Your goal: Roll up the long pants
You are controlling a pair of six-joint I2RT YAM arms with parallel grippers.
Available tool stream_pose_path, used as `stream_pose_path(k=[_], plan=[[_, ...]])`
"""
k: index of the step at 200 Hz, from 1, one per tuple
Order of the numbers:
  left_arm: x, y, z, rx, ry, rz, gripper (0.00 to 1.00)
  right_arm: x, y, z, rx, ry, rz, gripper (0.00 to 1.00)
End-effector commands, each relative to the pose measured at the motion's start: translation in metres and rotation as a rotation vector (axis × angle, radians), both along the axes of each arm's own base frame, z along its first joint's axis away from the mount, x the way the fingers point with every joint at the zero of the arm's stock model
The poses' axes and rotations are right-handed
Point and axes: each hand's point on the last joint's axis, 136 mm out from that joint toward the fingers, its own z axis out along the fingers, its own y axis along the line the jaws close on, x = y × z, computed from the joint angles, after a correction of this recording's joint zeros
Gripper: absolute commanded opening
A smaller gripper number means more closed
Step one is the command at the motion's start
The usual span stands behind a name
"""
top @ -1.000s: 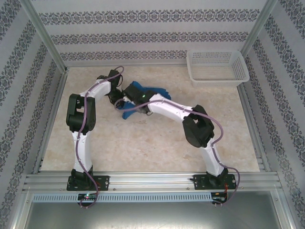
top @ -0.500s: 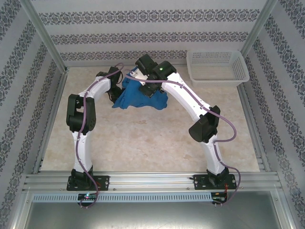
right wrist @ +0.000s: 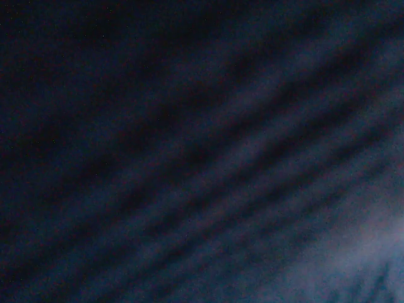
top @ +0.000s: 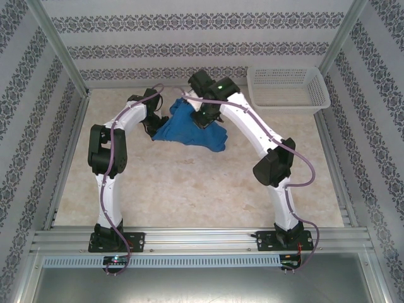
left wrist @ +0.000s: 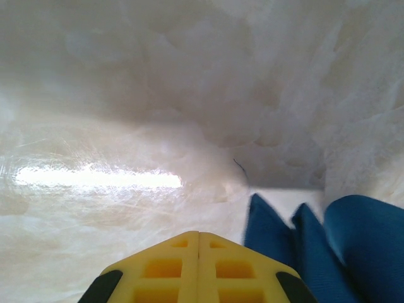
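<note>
Where the long pants [top: 187, 131] are bunched at the far worktop [top: 189, 189], left tool [left wrist: 199, 243] sits pressed together, empty, just beside them; right tool [top: 206, 117] at the cloth (grip hidden, cannot tell).

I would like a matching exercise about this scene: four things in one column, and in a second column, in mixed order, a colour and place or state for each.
Column A
1. long pants
2. basket
3. left gripper
4. table

Column B
a. white, at the far right corner
b. yellow, closed
c. blue, crumpled between the two arms
d. pale, marbled, under everything

Pairs: 1-c, 2-a, 3-b, 4-d
</note>
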Motion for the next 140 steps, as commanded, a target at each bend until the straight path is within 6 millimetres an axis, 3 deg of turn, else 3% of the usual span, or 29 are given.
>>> stream_pose_path(k=[1, 40, 87, 140], plan=[[-0.007, -0.005, 0.010, 0.004, 0.007, -0.026, 0.00, 0.032, -0.028, 0.077, 0.244, -0.142, -0.161, 0.00], [-0.008, -0.002, 0.011, 0.012, 0.009, -0.031, 0.00, 0.071, -0.069, 0.114, 0.478, -0.195, -0.336, 0.00], [-0.004, -0.001, 0.015, 0.016, 0.006, -0.032, 0.00, 0.110, -0.134, 0.165, 0.786, -0.274, -0.507, 0.00], [0.000, -0.002, 0.015, 0.006, 0.006, -0.022, 0.00, 0.132, -0.202, 0.212, 0.950, -0.374, -0.668, 0.00]])
